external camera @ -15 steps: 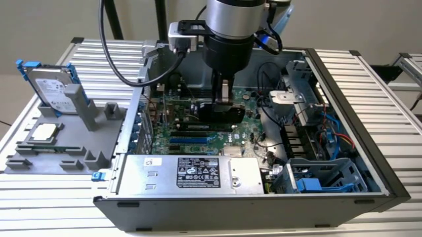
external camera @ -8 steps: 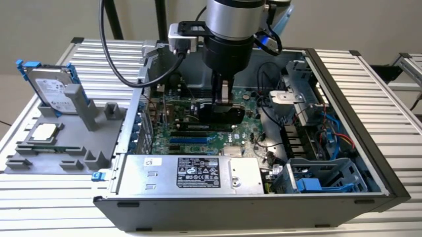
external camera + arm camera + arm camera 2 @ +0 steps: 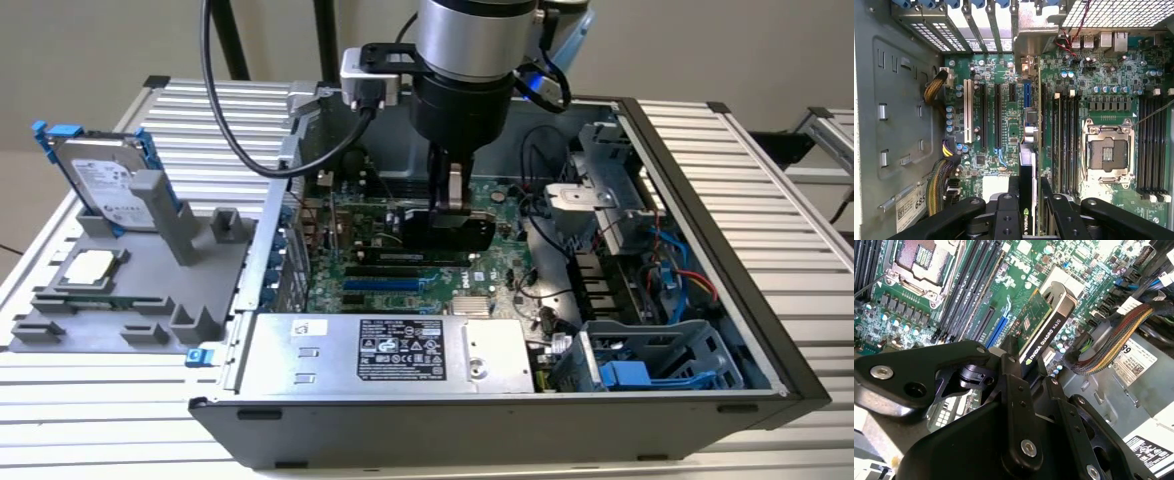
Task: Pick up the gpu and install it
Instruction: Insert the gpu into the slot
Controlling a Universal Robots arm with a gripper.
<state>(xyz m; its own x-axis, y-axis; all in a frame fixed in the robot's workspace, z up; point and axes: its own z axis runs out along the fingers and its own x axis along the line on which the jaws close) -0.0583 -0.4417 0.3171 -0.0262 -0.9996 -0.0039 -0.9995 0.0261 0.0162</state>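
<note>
My gripper (image 3: 451, 195) reaches down into the open computer case and is shut on the gpu (image 3: 449, 232), a thin card with one black face and one green face. The card stands on edge just over the large green motherboard (image 3: 387, 225), near the expansion slots (image 3: 387, 285). In the second wrist view the gpu (image 3: 1043, 325) sticks out from between my fingers (image 3: 1010, 357), hanging above the blue slot (image 3: 999, 331). Seen edge-on in the first wrist view, the gpu (image 3: 1029, 170) runs parallel to the slots (image 3: 998, 115). I cannot tell whether its lower edge touches a slot.
A silver hard drive in a blue frame (image 3: 107, 180) leans on a grey fixture (image 3: 120, 290) outside the case, at the exterior view's left. The power supply (image 3: 387, 350), a grey-and-blue drive cage (image 3: 654, 360) and cable bundles (image 3: 1114, 335) crowd the case. An open processor socket (image 3: 1106, 152) sits beside the memory slots.
</note>
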